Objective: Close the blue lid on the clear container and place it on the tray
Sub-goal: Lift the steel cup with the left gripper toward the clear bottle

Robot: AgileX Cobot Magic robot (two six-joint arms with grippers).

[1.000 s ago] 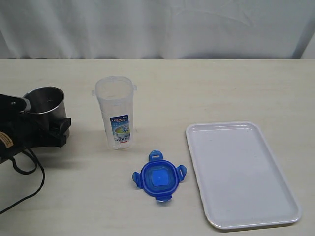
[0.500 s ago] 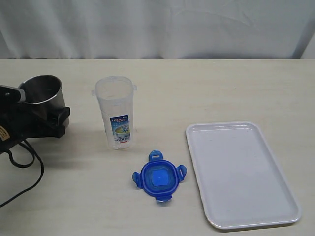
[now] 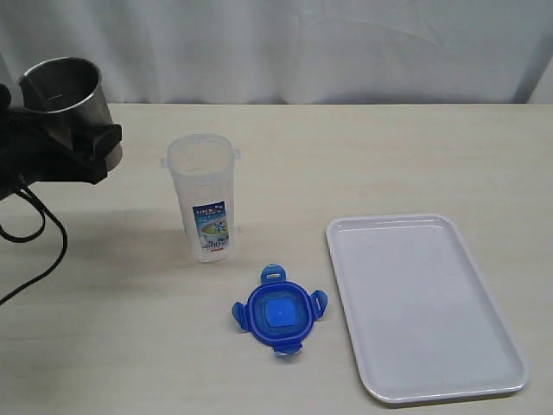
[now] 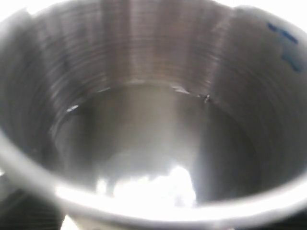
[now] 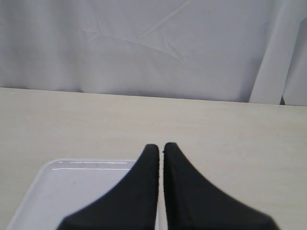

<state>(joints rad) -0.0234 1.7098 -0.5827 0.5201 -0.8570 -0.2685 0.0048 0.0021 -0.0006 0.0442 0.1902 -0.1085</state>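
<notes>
Nearest, the right pincer (image 5: pixel 160 148) is pressed shut on nothing, its tips hiding part of the tray (image 5: pixel 72 191) below. The blue lid (image 3: pixel 278 313) lies flat, well apart from the left pincer (image 3: pixel 82 137), the open clear container (image 3: pixel 205 194) upright beyond, nearer it. That pincer, largely cut off, clasps a steel cup (image 3: pixel 62 91) aloft.

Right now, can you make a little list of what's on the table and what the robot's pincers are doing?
left pincer: gripping the steel cup, held up off the table
right pincer: shut, holding nothing
clear container: standing upright, top open
blue lid: lying flat on the table, apart from the container, flaps out
tray: white, nothing on it
lid on container: not yet
</notes>
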